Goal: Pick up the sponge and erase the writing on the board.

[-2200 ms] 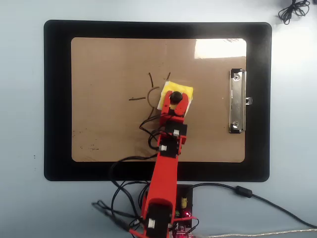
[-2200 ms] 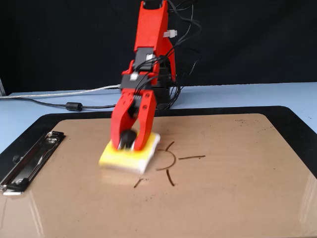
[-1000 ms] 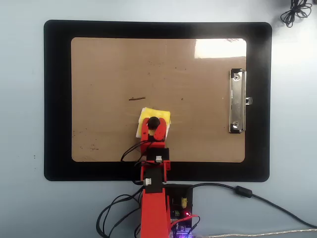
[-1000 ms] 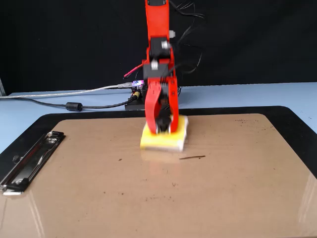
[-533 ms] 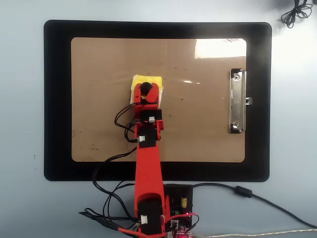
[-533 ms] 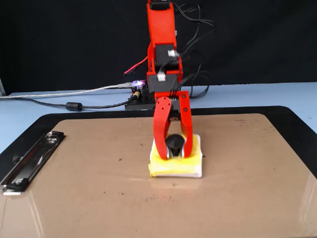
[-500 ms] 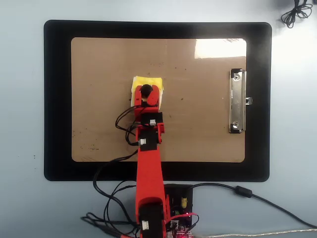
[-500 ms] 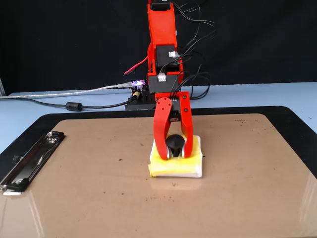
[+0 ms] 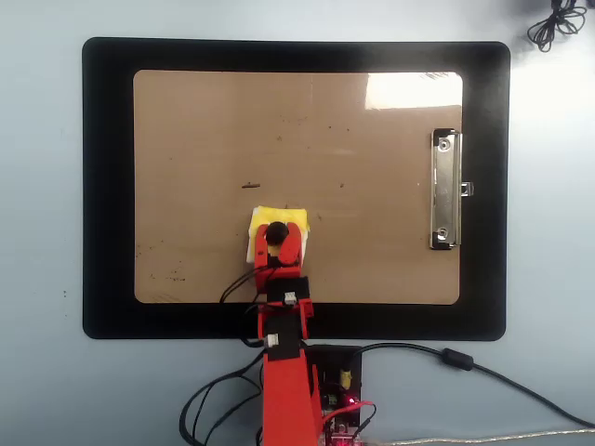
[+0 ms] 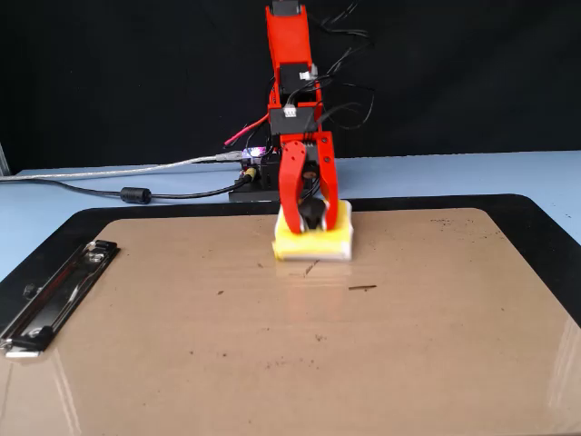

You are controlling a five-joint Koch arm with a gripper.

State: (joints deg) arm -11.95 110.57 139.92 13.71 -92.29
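The yellow sponge (image 9: 271,216) lies flat on the tan board (image 9: 372,186), at the near-middle towards the arm; in the fixed view the sponge (image 10: 313,243) sits at the board's (image 10: 272,363) far edge. My red gripper (image 9: 276,236) comes down on it, and its two fingers are closed on the black knob (image 10: 311,214). No sun drawing shows. Only a short dark dash (image 9: 251,185) just beyond the sponge and scattered specks are on the board; the dash also shows in the fixed view (image 10: 361,288).
The silver clip (image 9: 445,190) is on the board's right short edge in the overhead view, left in the fixed view (image 10: 54,291). A black mat (image 9: 107,186) lies under the board. The arm's base and cables (image 9: 446,358) are behind the mat.
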